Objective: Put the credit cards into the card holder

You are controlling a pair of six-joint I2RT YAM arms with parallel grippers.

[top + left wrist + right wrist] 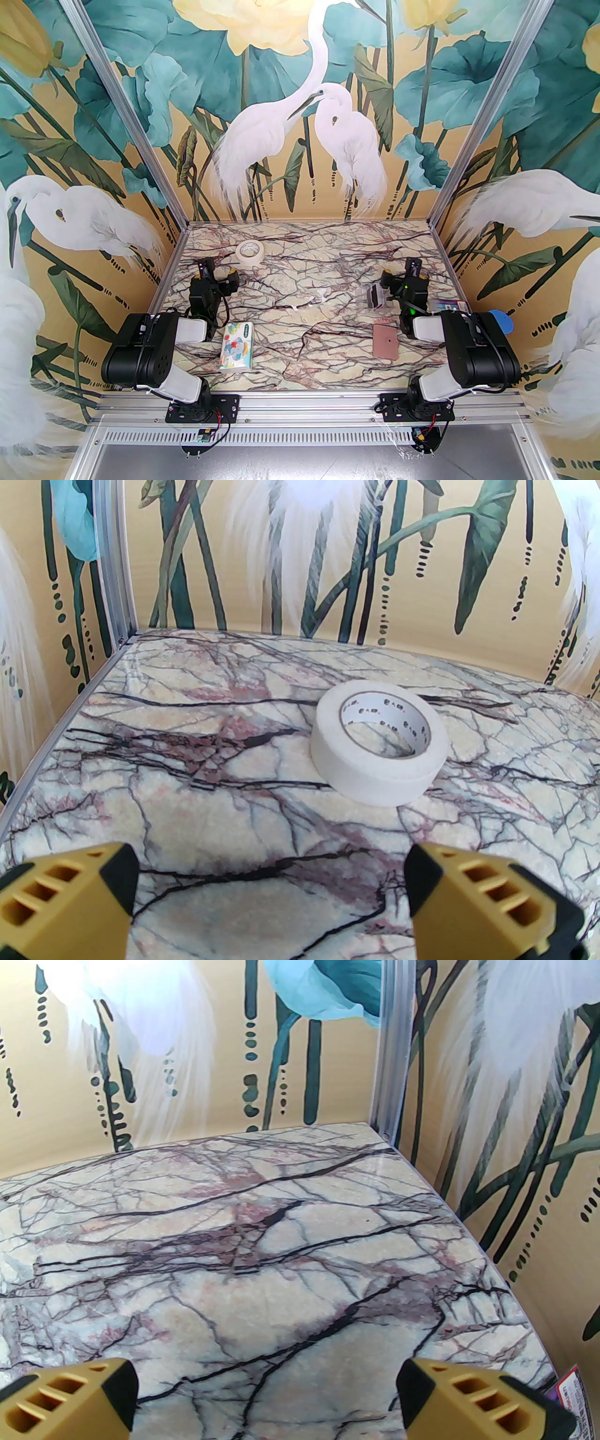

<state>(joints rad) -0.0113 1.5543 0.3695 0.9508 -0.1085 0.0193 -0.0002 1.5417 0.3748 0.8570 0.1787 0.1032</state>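
I could read nothing outright. The roll of tape (370,770), lying toward the far left corner of the counter (164,817), carried a short dark mark repeated around the inside of its core, but the letters were too small for me to make out. A red-and-black label (569,1393) at the counter's right edge bore white print, cut off and blurred. On the cartoon-printed tissue pack (237,345) near the counter's near left corner, any lettering was too small to tell.

I am seeing the right gripper (267,1382) hanging with jaws spread wide above the marble table (281,1250). Beyond it, the aluminium corner post (391,1044) is standing at the table's far corner. Well nearer than that post, a red-printed item (569,1393) is showing; I cannot tell what it is.
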